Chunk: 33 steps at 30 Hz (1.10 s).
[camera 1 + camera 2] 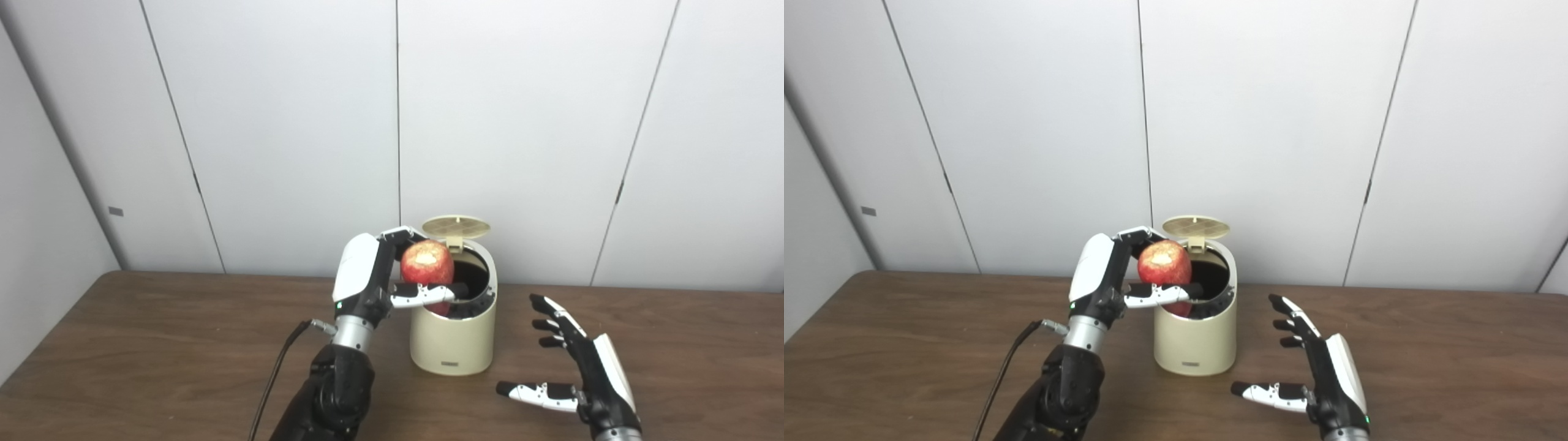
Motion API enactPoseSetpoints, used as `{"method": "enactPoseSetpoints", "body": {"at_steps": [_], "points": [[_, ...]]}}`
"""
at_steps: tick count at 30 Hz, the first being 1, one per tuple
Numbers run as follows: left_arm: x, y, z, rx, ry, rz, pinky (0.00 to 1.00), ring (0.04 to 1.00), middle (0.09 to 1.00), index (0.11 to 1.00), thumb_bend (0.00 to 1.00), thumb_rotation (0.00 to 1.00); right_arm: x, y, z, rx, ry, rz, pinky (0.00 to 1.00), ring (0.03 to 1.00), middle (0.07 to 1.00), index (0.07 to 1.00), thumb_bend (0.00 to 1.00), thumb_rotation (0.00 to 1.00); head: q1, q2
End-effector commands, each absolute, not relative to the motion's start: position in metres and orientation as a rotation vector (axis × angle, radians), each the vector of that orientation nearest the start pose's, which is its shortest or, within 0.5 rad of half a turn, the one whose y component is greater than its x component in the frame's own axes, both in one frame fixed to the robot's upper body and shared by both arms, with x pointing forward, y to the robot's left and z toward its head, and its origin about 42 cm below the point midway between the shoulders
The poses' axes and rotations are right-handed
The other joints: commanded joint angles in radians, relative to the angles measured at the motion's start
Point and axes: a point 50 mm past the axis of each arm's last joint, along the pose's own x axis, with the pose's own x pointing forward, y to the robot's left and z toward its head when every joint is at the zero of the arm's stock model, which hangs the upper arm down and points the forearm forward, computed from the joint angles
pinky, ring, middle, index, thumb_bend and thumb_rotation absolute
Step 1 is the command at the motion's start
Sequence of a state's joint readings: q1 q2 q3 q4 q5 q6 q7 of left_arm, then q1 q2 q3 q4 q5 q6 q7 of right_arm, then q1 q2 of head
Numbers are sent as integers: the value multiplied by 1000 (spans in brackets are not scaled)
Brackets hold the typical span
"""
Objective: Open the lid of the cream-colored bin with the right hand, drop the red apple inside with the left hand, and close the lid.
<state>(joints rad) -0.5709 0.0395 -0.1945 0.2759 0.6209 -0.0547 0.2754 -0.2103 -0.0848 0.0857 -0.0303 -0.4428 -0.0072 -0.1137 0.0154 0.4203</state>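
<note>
The cream-colored bin (453,340) stands on the wooden table (153,343), its round lid (456,226) flipped up at the back so the dark inside shows. My left hand (373,275) is shut on the red apple (427,263) and holds it over the bin's left rim, above the opening. My right hand (582,367) rests low to the right of the bin, open, fingers spread, touching nothing. In the right eye view the apple (1164,263) is likewise over the bin (1195,343).
A black cable (275,373) runs from my left wrist down toward the table's front edge. White wall panels (551,122) stand close behind the bin. Bare tabletop lies to the left and far right.
</note>
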Motion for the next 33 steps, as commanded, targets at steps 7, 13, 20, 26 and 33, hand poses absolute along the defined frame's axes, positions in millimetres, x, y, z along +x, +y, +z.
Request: {"method": "enactPoseSetpoints", "body": {"at_steps": [7,13,20,26,33], "points": [[444,109,254,628,-608,28,646,577,502,472,524,0,349,-191,189,-491,-386,-47,672,775,851,838,774,37,-8,1],[447,105,252,628,-611,27,701,589,504,470,523,0,347,-189,189,-483,-381,-38,677,788,861,847,769,48,-14,3],[451,100,242,613,-611,16,708,582,496,479,524,0,345,-187,192,-485,-380,-34,703,799,867,853,762,61,-21,10],[449,98,236,625,-605,-2,741,608,488,500,525,0,344,-186,193,-482,-380,-36,702,799,869,855,760,67,-23,15],[447,97,233,668,-582,-16,773,687,602,497,522,57,345,-185,195,-480,-381,-46,686,798,864,849,770,53,-23,17]]}}
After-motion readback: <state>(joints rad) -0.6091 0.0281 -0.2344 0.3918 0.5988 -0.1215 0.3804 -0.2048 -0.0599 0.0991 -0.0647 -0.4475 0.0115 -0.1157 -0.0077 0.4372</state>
